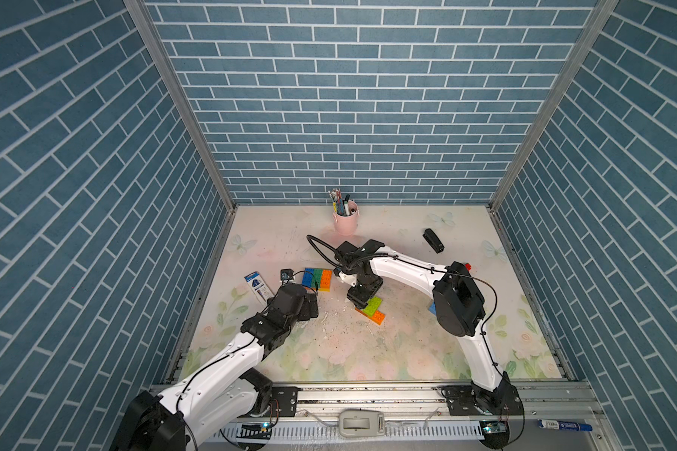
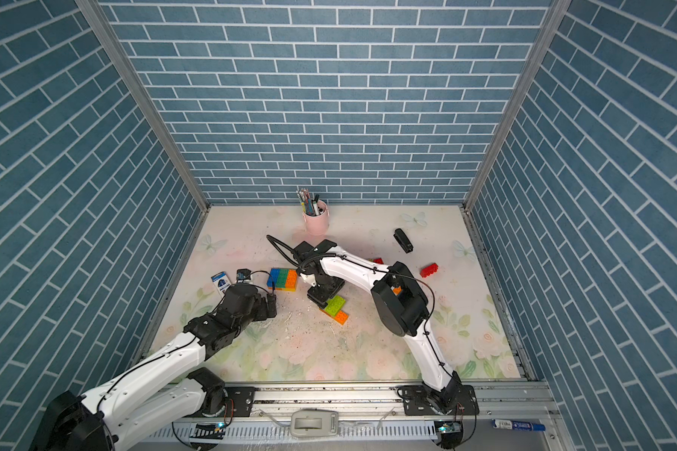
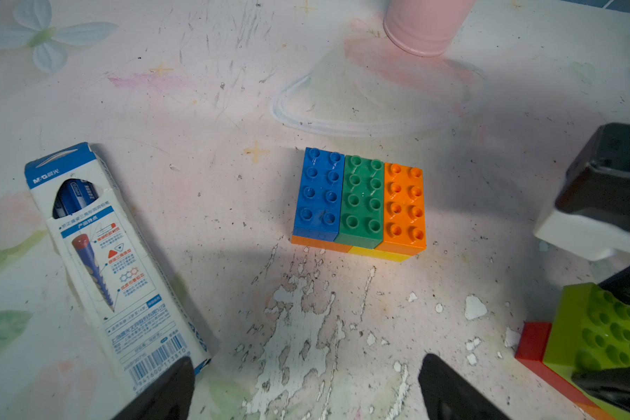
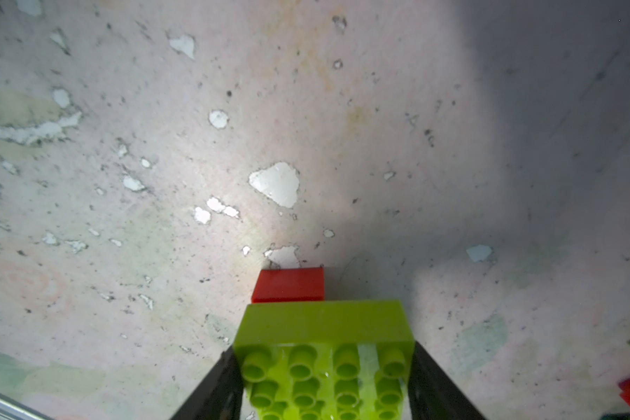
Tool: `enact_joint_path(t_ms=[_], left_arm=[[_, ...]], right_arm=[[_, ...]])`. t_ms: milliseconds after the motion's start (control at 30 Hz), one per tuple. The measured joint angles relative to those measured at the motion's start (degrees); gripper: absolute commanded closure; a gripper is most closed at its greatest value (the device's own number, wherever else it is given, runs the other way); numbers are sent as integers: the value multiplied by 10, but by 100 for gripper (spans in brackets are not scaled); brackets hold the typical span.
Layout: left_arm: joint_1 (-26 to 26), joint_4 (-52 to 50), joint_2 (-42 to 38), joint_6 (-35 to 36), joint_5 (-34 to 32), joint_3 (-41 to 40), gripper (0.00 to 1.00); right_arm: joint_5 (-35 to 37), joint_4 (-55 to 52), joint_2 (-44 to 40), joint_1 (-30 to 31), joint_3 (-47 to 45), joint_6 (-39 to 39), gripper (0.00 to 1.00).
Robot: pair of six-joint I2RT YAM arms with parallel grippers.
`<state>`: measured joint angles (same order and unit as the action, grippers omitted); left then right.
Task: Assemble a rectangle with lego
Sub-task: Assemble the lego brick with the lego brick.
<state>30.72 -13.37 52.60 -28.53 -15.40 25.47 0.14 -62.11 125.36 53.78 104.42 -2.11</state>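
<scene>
1. Blue brick-patterned walls are seen enclosing a floral tabletop on three sides.
2. The right gripper is clamped on a lime brick, with a black jaw pressed against each of two opposite sides and the studs left uncovered.
3. A red brick is seated under the lime one and juts out past its end. In a top view an orange brick is also seen in that lower layer. This side grip is judged to let the small stack be moved as one piece. Whether it is lifted or resting cannot be told.
4. The left gripper is spread wide and empty, and is aimed at a partly built block. It is kept near that block without touching it.
5. That block is made of blue, green and orange bricks set side by side on an orange and yellow layer, so a rectangle is judged partly built.
6. Farther out, a pencil box is laid beside the left gripper, a pink cup of pens is stood by the back wall, and a stapler and a loose red brick are left well apart.
7. The tabletop print is scratched and chipped to white at the centre.
</scene>
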Motion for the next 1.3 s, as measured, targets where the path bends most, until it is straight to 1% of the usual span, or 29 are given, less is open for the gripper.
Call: enact_joint_path(t_ms=[633,800,1300], left_arm=[[0,0,-12,0,0,0,2],[0,0,-12,0,-1,0,2],[0,-1,-13,0,0,0,3]], right_arm=[[9,28,-12,3,-27,15,69],[13,64,-35,5,-64,26,73],[18,200,-109,7,-192,39,79]])
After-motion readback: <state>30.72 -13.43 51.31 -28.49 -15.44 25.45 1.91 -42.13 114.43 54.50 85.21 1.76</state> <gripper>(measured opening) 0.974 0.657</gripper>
